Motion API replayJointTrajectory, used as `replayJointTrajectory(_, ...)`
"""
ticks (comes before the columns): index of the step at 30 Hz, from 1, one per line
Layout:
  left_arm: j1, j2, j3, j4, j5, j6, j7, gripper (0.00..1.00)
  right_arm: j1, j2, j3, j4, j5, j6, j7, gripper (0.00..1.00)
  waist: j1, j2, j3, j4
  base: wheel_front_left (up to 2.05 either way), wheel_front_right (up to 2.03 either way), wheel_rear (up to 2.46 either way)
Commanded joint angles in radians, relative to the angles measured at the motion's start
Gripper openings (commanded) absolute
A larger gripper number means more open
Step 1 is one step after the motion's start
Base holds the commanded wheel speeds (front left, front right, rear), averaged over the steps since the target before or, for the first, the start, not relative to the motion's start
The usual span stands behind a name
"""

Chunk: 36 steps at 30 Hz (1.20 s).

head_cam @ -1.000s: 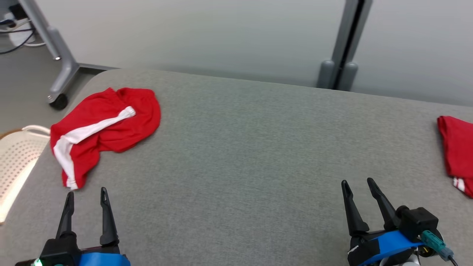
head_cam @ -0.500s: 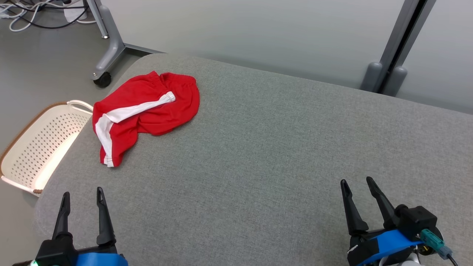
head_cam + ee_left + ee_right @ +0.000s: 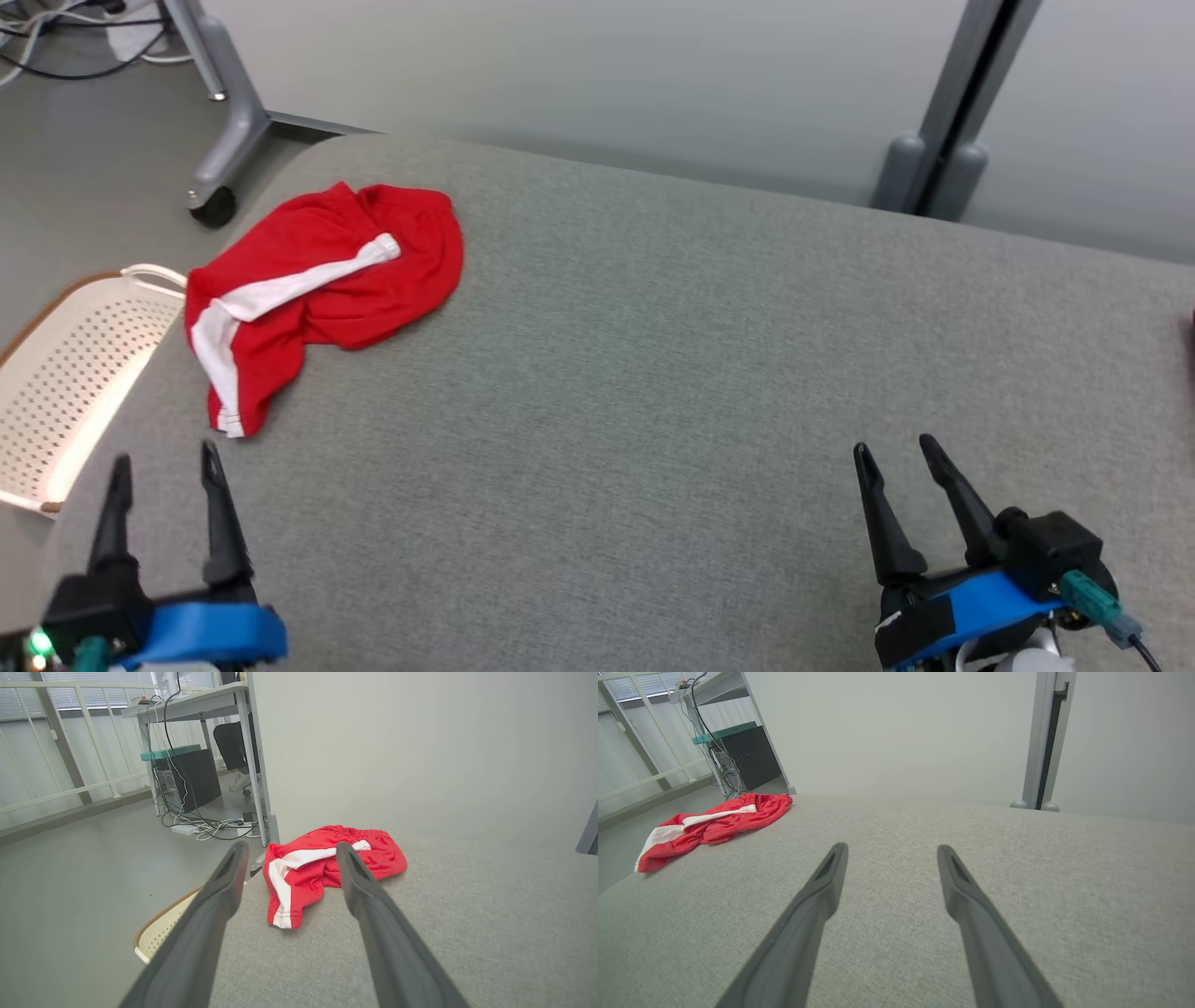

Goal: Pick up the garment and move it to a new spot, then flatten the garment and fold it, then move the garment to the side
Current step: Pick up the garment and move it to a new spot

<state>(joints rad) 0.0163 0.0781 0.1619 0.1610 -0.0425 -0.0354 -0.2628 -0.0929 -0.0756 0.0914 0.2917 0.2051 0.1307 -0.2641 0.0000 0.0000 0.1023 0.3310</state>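
Grey padded bench (image 3: 653, 373) is stretching out ahead, and I am watching the red garment (image 3: 317, 280) lying crumpled straight ahead of the left jaws, near the far left corner. Its long axis, along the white stripe, is running diagonally, near end pointing back toward those jaws. Both pairs are standing apart, empty. The right jaws are sitting well away, so I am favouring the left arm.

Bright, even, soft shadowless light
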Motion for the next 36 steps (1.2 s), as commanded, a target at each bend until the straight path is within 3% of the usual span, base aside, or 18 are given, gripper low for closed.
replayJointTrajectory(1,-0.044,0.012,0.008,0.003,-0.001,-0.002,-0.002,1.0,-0.021,-0.013,0.0,-0.014,-0.009,0.0,0.0,1.0,0.0,0.0,0.01,-0.013,0.0,0.0,0.0)
replayJointTrajectory(11,-0.326,0.11,0.082,0.099,-0.029,-0.007,-0.002,1.0,-0.078,-0.063,0.006,-0.12,-0.038,0.0,0.002,1.0,0.0,0.0,0.149,-0.133,0.0,0.0,0.0)
replayJointTrajectory(21,-0.628,0.258,0.106,0.35,-0.045,-0.032,0.006,1.0,-0.123,-0.1,-0.032,-0.297,-0.075,0.0,0.048,1.0,0.0,0.0,0.347,-0.245,0.0,0.0,0.0)
replayJointTrajectory(29,-0.82,0.343,0.088,0.606,-0.064,-0.054,0.12,1.0,-0.123,-0.122,-0.082,-0.41,-0.083,0.0,0.083,1.0,0.0,0.0,0.466,-0.283,0.0,0.0,0.0)
replayJointTrajectory(36,-0.9,0.354,0.053,0.781,-0.07,-0.069,0.243,1.0,-0.113,-0.128,-0.101,-0.45,-0.08,0.0,0.094,1.0,0.0,0.0,0.501,-0.288,0.0,0.0,0.0)
